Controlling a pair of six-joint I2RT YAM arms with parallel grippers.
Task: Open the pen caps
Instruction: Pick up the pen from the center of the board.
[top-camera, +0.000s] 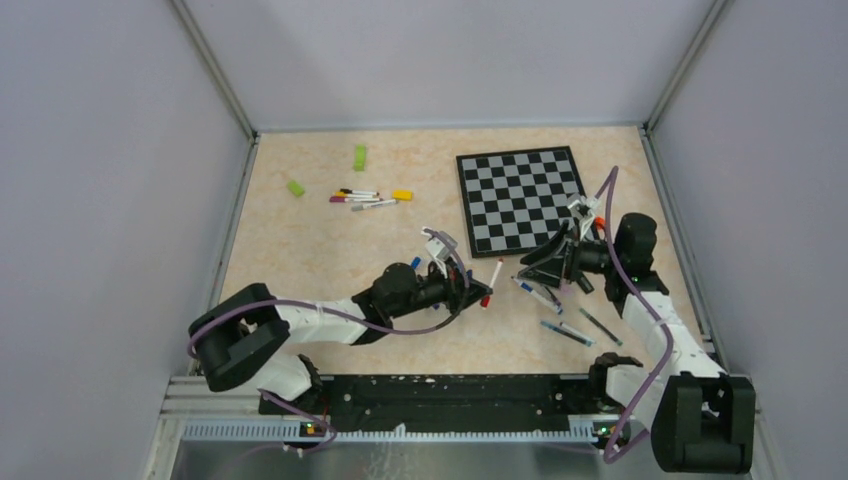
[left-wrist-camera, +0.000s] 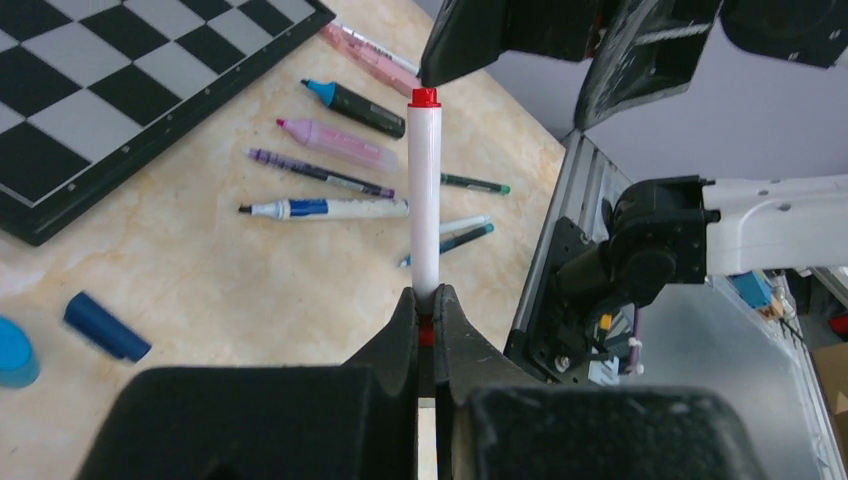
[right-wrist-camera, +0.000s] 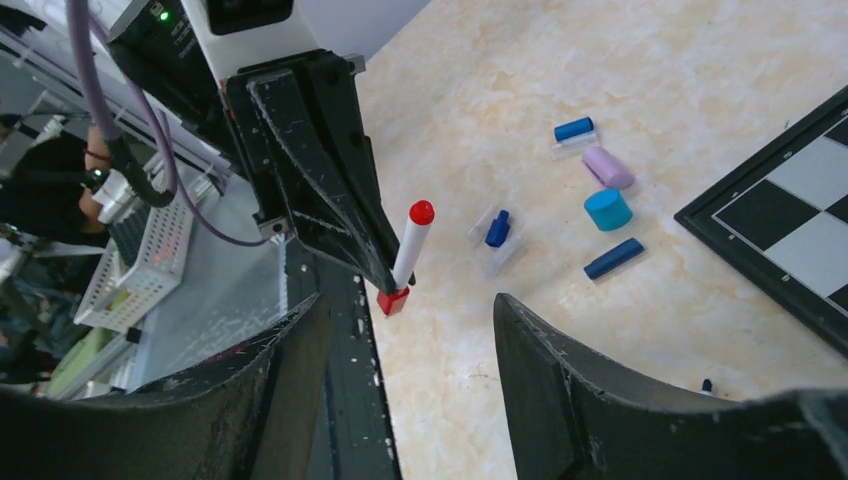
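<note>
The left gripper (left-wrist-camera: 427, 305) is shut tight on a white pen (left-wrist-camera: 424, 190). It grips low down by one red end and holds the pen up off the table (left-wrist-camera: 200, 270). The free red end (left-wrist-camera: 425, 97) pokes out at the top. The right gripper (right-wrist-camera: 410, 305) is partly open, holds nothing, and is near the pen. The pen looks light, hard and smooth, so it may slip. I think it is best to pinch the free red end on its sides and pull straight. I see no box or cup. Loose pen caps (right-wrist-camera: 608, 167) lie on the table near the chessboard (right-wrist-camera: 790, 220).
</note>
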